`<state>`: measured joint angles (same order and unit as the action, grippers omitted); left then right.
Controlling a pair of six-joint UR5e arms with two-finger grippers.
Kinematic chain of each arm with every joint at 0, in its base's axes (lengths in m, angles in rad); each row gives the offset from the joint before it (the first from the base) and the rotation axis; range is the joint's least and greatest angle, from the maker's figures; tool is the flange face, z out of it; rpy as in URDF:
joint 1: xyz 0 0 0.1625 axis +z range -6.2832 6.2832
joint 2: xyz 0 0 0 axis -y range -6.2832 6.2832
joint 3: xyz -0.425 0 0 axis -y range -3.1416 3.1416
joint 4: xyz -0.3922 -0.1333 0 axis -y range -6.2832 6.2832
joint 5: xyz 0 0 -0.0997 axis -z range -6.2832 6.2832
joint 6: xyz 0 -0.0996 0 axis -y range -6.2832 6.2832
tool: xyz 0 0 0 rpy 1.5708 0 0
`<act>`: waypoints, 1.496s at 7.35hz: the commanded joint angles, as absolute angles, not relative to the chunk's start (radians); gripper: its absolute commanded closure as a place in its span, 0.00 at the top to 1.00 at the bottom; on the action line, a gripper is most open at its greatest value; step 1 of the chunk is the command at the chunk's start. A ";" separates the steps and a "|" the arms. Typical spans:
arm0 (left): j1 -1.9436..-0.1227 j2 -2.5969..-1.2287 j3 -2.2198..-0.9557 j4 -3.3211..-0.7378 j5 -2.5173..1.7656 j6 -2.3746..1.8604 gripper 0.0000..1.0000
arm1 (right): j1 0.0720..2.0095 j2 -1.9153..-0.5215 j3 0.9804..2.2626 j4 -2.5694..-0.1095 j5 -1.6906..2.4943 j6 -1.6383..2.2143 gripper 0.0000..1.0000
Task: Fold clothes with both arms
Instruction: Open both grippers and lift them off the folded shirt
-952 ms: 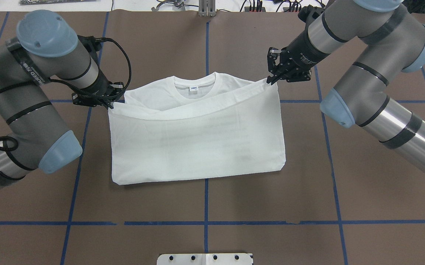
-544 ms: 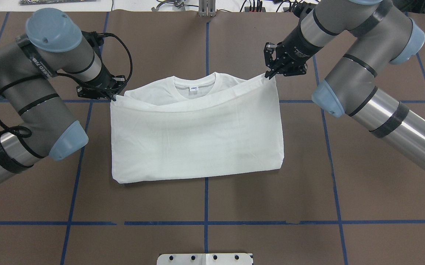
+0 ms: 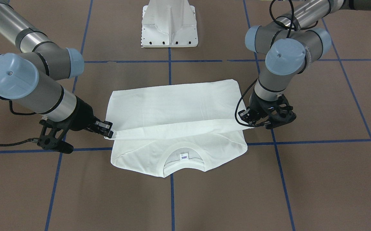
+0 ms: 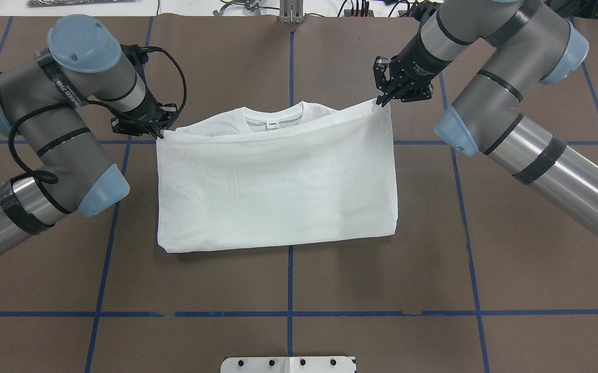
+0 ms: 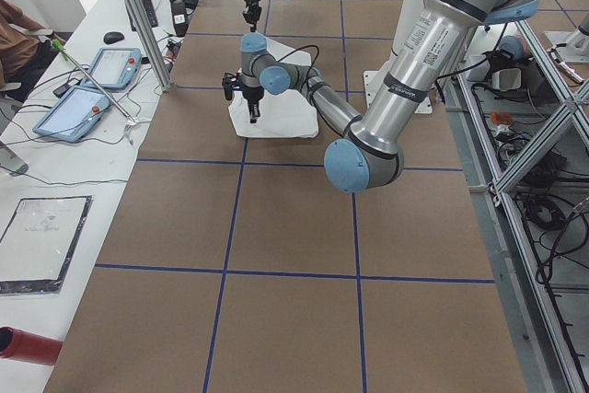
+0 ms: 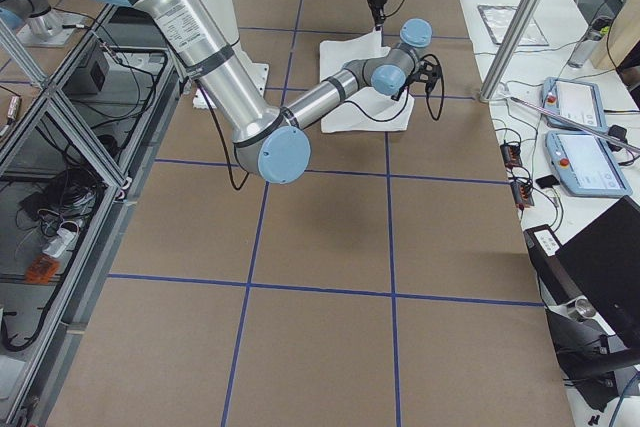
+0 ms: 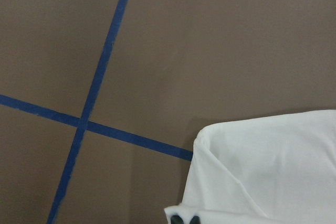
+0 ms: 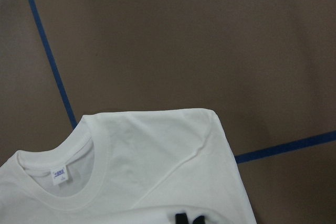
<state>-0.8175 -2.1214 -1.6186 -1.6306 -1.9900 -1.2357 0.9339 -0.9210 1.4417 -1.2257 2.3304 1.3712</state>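
Now | left gripper (image 4: 160,135) and right gripper (image 4: 381,102) each pinch a corner of the shirt (image 4: 278,191) | risk: uneven travel likely skews fold, thin pinch may slip

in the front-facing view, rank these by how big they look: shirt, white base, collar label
1. shirt, by far the largest
2. white base, cut off by the top edge, so only part of it counts
3. collar label, tiny

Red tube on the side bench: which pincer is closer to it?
Left. The left pincer holds the shirt corner nearer the red tube; the right pincer holds the farther corner.
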 commanded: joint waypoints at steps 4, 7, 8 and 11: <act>-0.831 -2.121 -1.585 -1.640 -1.988 -1.220 0.00 | 0.933 -0.911 1.416 -1.226 2.309 1.370 0.00; -0.831 -2.140 -1.585 -1.647 -1.991 -1.230 0.00 | 0.931 -0.875 1.378 -1.226 2.306 1.370 0.00; -0.830 -2.144 -1.585 -1.644 -1.991 -1.233 0.00 | 0.927 -0.861 1.353 -1.226 2.289 1.370 0.00; -0.830 -2.148 -1.583 -1.640 -1.991 -1.236 0.00 | 0.917 -0.861 1.336 -1.181 2.286 1.370 0.00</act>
<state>-0.8301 -2.1467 -1.5839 -1.6408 -1.9911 -1.2354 0.9217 -0.8610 1.3478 -1.2094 2.2878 1.3699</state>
